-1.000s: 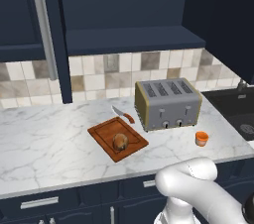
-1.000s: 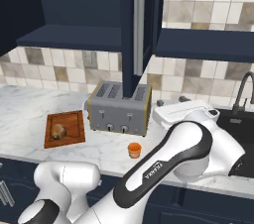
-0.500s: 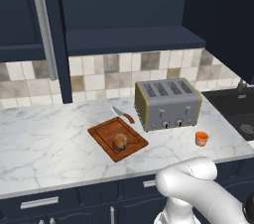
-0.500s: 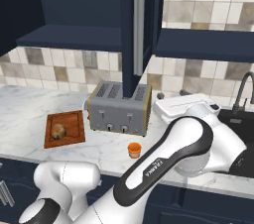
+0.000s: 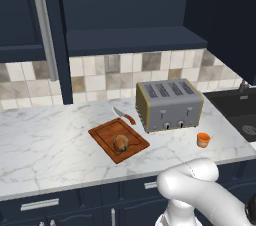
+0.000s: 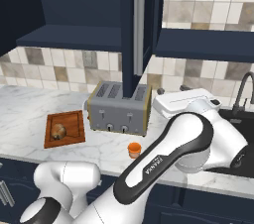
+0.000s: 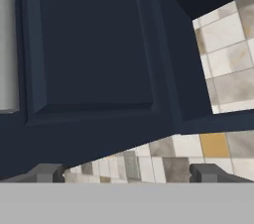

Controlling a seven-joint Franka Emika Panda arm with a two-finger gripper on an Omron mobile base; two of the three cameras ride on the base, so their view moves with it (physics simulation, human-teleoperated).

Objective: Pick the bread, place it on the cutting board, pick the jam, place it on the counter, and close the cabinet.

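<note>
**A:** Two steps look done: bread (image 5: 121, 142) on the cutting board (image 5: 102, 135), jam (image 5: 203, 139) on the counter (image 5: 45, 140) by the toaster (image 5: 170, 104). Cabinet?

**B:** Cabinet door (image 7: 94, 44) hangs open, stiff and light I'd guess. Push its flat face. Gripper (image 7: 126, 173) spread wide, holding nothing.

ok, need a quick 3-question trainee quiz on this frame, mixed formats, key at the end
1. True or false: the bread lies on the cutting board.
2. Multiple choice: where is the jam? A) inside the cabinet B) on the counter in front of the toaster C) on the cutting board.
3. Fill in: in the hand view the gripper faces the cabinet door, which stands ____.

Key: 1 true; 2 B; 3 open
</note>
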